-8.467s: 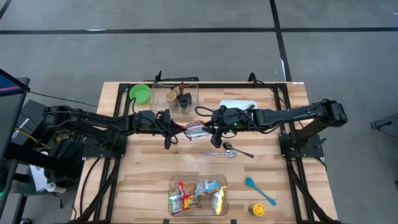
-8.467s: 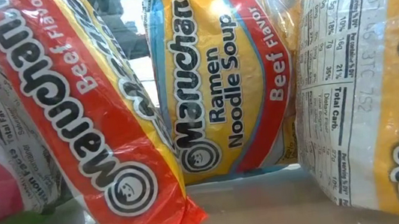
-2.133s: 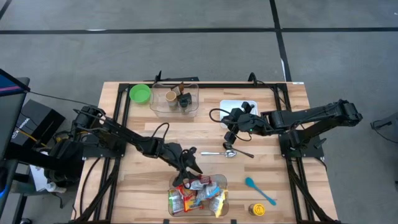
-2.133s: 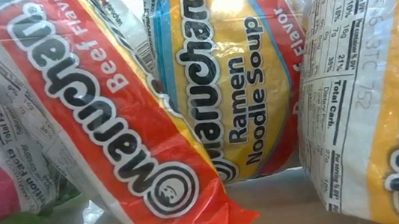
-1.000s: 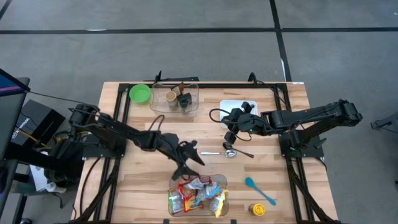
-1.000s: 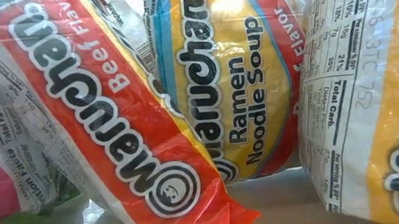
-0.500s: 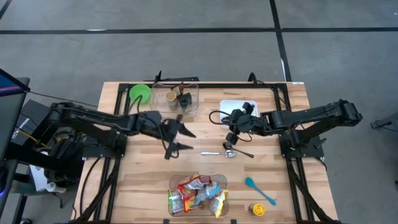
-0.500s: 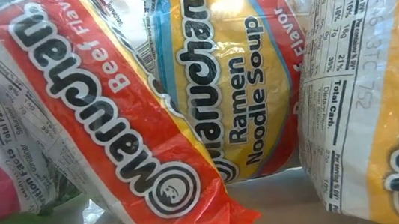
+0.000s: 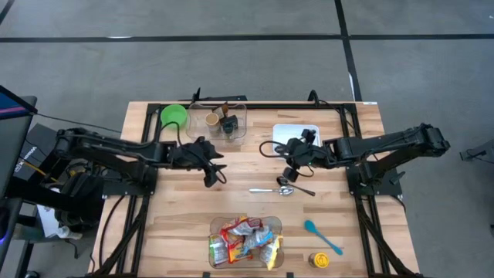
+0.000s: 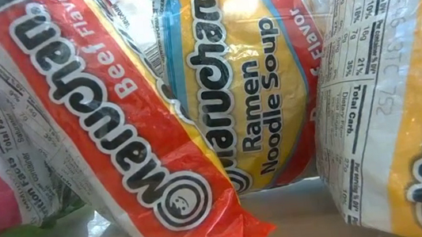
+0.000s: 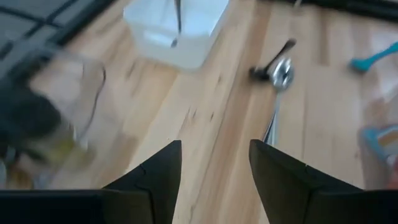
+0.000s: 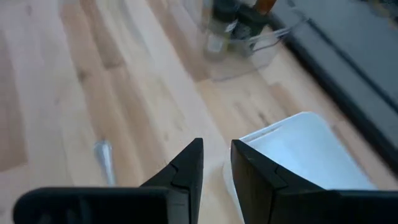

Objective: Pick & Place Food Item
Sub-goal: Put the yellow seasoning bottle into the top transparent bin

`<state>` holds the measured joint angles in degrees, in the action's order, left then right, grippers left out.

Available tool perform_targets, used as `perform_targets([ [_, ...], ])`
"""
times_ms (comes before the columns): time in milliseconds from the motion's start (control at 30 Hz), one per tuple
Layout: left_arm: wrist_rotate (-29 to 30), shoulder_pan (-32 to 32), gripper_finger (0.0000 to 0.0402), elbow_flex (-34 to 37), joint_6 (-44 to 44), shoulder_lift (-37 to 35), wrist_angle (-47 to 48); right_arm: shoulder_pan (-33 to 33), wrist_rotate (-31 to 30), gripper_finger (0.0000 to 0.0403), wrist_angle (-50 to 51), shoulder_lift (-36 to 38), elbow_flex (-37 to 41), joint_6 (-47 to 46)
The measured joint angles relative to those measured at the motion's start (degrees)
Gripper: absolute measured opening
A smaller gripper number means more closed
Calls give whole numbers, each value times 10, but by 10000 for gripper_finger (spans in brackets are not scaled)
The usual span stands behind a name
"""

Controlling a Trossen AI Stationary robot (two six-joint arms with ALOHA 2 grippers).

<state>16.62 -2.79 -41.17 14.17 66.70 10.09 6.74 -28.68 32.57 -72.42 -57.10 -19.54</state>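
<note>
Room: grey tiled floor with dark seams around my light wooden slatted table point(image 9: 177, 224), which carries a black frame along its edges.
Left gripper: my left gripper point(image 9: 215, 171) hangs over bare wood just left of the table's centre, its fingers point(image 11: 155, 177) parted with only planks in the gap. It grasps nothing.
Right gripper: my right gripper point(image 9: 287, 171) waits right of centre, at about 3 o'clock from the left one. Its fingers point(image 12: 186, 165) stand close together with a thin gap and nothing between them.
Nearest things: a metal spoon point(image 9: 270, 190) lies on the wood at 7 o'clock from the right gripper, touching a dark-handled metal spoon point(image 9: 297, 188) beside it. A white rectangular tray point(image 9: 289, 130) sits at 12 o'clock from the right gripper, partly under that arm.
Food items: the red, yellow and white ramen noodle packets point(image 9: 243, 239) lie piled in a clear plastic bin point(image 9: 219, 225) at the table's near edge, at about 5 o'clock from my left gripper and well apart from it. In the low view they fill the frame; one red packet point(image 10: 130, 144) leans tilted across a yellow one point(image 10: 252, 90).
Farther out: a clear plastic container point(image 9: 199, 131) holding small cups stands at 12 o'clock from the left gripper, with a green round bowl point(image 9: 174, 116) just beside it. A light blue plastic spoon point(image 9: 320, 235) and a small yellow-lidded jar point(image 9: 318, 260) lie near the 4 o'clock corner.
</note>
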Motion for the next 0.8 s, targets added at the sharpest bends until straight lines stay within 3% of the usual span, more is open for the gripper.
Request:
perform_targets([
  [233, 1, 0, 166, 66, 28, 0, -33, 0, 76, 76, 24, 0, 0, -25],
  [400, 1, 0, 158, 77, 27, 0, -53, 18, 122, 76, 55, 0, 0, -44],
  [633, 1, 0, 154, 77, 27, 0, -54, 83, 141, 76, 100, 0, 0, -53],
  [800, 1, 0, 154, 77, 27, 0, -67, 123, 141, 76, 163, 0, 0, -125],
])
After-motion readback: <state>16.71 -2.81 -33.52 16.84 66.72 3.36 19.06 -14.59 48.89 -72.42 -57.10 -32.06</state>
